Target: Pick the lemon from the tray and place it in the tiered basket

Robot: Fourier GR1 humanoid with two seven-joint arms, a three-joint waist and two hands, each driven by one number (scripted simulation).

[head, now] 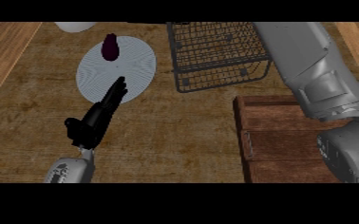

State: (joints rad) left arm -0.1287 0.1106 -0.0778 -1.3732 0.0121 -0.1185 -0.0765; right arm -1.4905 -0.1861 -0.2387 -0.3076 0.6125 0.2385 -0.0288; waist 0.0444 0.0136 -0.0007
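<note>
The wooden tray lies at the lower right, and no lemon shows on it or anywhere else in view. The black wire tiered basket stands at the upper middle, just beyond the tray. My right forearm rises from the lower right across the tray's right side and along the basket's right edge, leaving the view at the top. Its hand is out of sight. My left hand is at the lower left with its fingers straight, their tips over the near rim of a plate, and it holds nothing.
A round grey plate lies at the upper left with a dark purple eggplant on its far side. A white object is cut off by the top edge. A lighter wooden strip borders the counter at the left.
</note>
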